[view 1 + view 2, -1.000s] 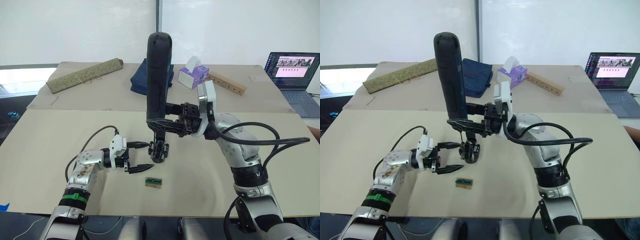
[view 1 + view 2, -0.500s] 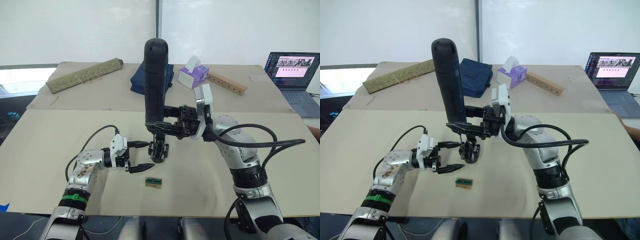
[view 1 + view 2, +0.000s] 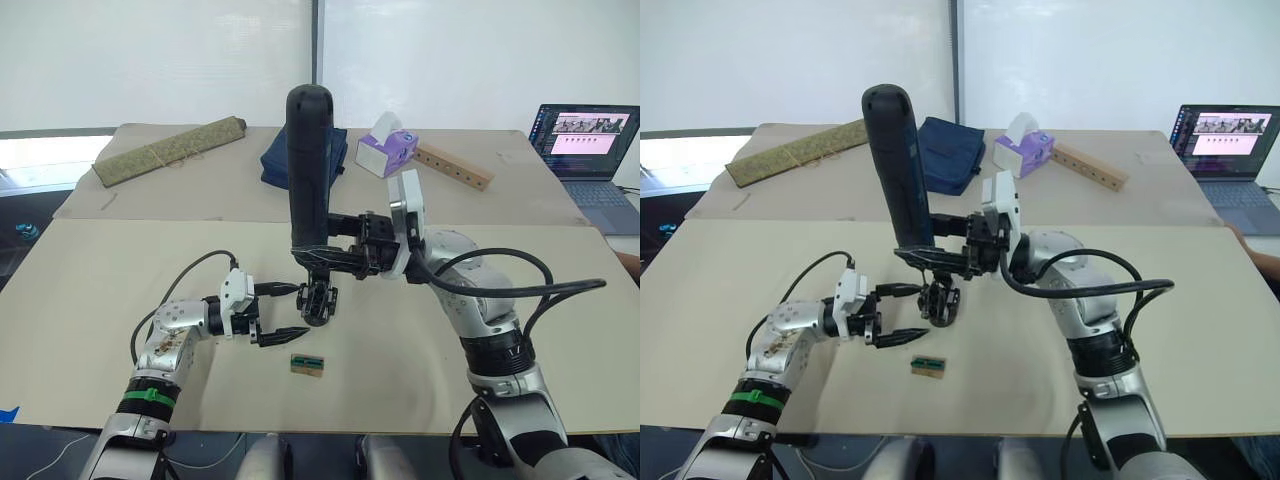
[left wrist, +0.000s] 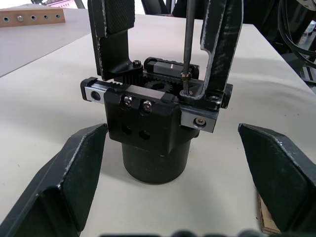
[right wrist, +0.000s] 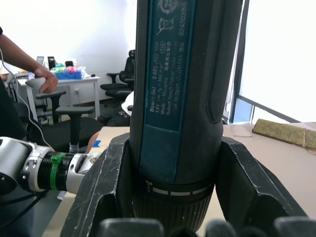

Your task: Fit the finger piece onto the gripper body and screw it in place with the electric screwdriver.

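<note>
The electric screwdriver point(image 3: 309, 170), a thick black cylinder, stands nearly upright over the table's middle, and my right gripper point(image 3: 327, 257) is shut on its lower end. Its thin bit point(image 4: 186, 49) reaches down to a screw on the gripper body point(image 4: 150, 123), a chunky black block with a round base standing on the table. The finger piece point(image 4: 220, 44) stands upright on the block beside the bit, and another black finger point(image 4: 114, 34) stands at the other side. My left gripper point(image 3: 296, 310) is open just left of the block, one finger to each side, not touching it.
A tiny tan block with a green top point(image 3: 307, 364) lies just in front of the gripper body. At the back are a rolled mat point(image 3: 170, 148), a dark blue bag point(image 3: 278, 158), a tissue box point(image 3: 387, 150), a drilled wooden bar point(image 3: 455, 165) and a laptop point(image 3: 590, 150).
The screwdriver's top has leaned a little to the left as my right arm shifted. The left gripper and the gripper body have stayed put.
</note>
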